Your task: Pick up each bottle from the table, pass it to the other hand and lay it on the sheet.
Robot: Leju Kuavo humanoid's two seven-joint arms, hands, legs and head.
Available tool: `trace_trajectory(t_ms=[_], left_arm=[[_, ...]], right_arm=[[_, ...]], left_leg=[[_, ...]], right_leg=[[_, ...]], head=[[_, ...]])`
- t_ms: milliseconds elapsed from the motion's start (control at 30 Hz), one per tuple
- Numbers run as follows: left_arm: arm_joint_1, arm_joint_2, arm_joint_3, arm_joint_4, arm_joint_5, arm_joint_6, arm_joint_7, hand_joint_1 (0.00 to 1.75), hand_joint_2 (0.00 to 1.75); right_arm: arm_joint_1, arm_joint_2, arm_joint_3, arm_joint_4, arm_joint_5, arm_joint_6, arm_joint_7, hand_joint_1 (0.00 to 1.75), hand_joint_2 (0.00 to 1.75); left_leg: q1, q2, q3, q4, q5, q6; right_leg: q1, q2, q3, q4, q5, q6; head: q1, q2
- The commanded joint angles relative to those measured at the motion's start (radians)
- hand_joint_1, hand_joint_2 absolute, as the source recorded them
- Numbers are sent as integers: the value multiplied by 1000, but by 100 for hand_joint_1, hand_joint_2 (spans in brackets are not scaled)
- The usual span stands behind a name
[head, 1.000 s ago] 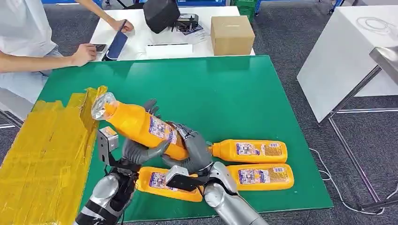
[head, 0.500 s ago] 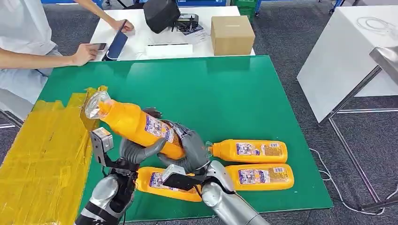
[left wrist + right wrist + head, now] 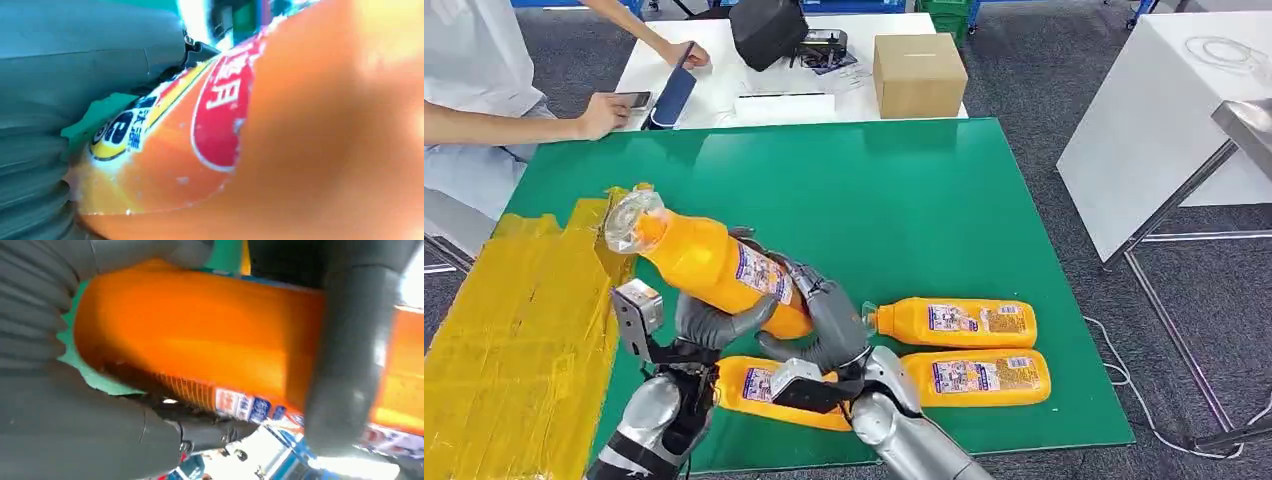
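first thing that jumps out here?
The orange bottle held tilted above the green table, gripped by both the left hand and the right hand, its cap end over the edge of the yellow sheet. Three more bottles lie near the table's front edge.

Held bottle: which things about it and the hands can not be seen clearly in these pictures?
- Held bottle, head view: its base is hidden by the right hand.
- Left hand, head view: fingers behind the bottle, so which hand carries it is unclear.
- Left wrist view: label blurred and too near to read.
- Third bottle, head view: partly covered by both wrists.
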Motion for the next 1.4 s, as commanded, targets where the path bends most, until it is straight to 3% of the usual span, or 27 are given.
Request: trace_trajectory(t_ms=[33,200,267,400,467,600,667,900,933,967,1133,1267,1400], left_arm=[[-33,60,72,-55,-300,314,-93,175,175],[-50,106,118,-33,-781,494,20,175,175],[-50,105,122,-29,-779,494,19,175,175],[-74,103,218,66,-1233,513,199,175,175],[-101,145,238,146,-1378,513,268,175,175],[-106,160,248,158,-1362,513,258,175,175],[-116,217,246,223,-1566,469,380,175,175],[-118,225,241,231,-1564,469,382,175,175],[-125,248,235,253,-1555,461,385,175,175],[-147,329,254,370,-1664,443,451,175,175],[-162,335,268,428,-1658,458,443,175,175],[-204,377,267,551,-1666,315,485,175,175],[-213,394,299,633,-1621,276,484,175,175]], right_arm=[[81,-66,8,-370,-55,-68,-5,0,175],[133,-94,-31,-531,-120,-46,-5,0,175],[138,-99,-32,-541,-121,-43,-4,0,175],[181,-108,-70,-606,-169,-27,-20,0,175],[198,-113,-85,-636,-185,-19,-14,0,175],[201,-115,-91,-644,-189,-14,-12,0,175],[204,-116,-99,-646,-185,-13,-5,0,175],[205,-117,-100,-648,-183,-12,-4,0,175],[206,-121,-102,-653,-176,-11,-1,0,175],[208,-127,-114,-664,-172,3,8,0,175],[206,-125,-119,-654,-168,13,14,0,175],[207,-125,-129,-644,-138,10,27,0,175],[215,-123,-147,-633,-125,10,37,0,175]], left_leg=[[1,2,1,1,-2,0],[1,-1,1,1,-2,0],[1,0,2,0,-1,0],[1,-1,2,0,-1,0],[1,-2,2,-1,0,0],[0,1,1,-1,0,0],[2,2,3,0,-1,-1],[2,2,4,0,-1,-1],[2,2,4,0,-1,-1],[1,1,3,-1,0,-1],[3,1,1,0,0,0],[4,4,2,0,0,-1],[4,3,2,-1,0,-1]], right_leg=[[1,0,2,0,-1,-2],[2,-2,2,0,-2,-2],[2,-2,2,-1,-1,-2],[1,-3,3,-1,-1,-2],[1,-3,3,-1,-1,-2],[0,0,1,-1,0,-1],[2,-1,4,-1,-1,-3],[3,-1,4,-1,-1,-3],[3,-1,4,-1,-1,-3],[2,-1,3,-1,0,-2],[3,0,0,0,1,-4],[3,2,0,0,1,-5],[3,2,0,0,1,-5]], head=[[0,0],[0,0],[0,0],[0,0],[0,0],[0,0],[0,0],[0,0],[0,0],[0,0],[0,0],[0,0],[0,0]])
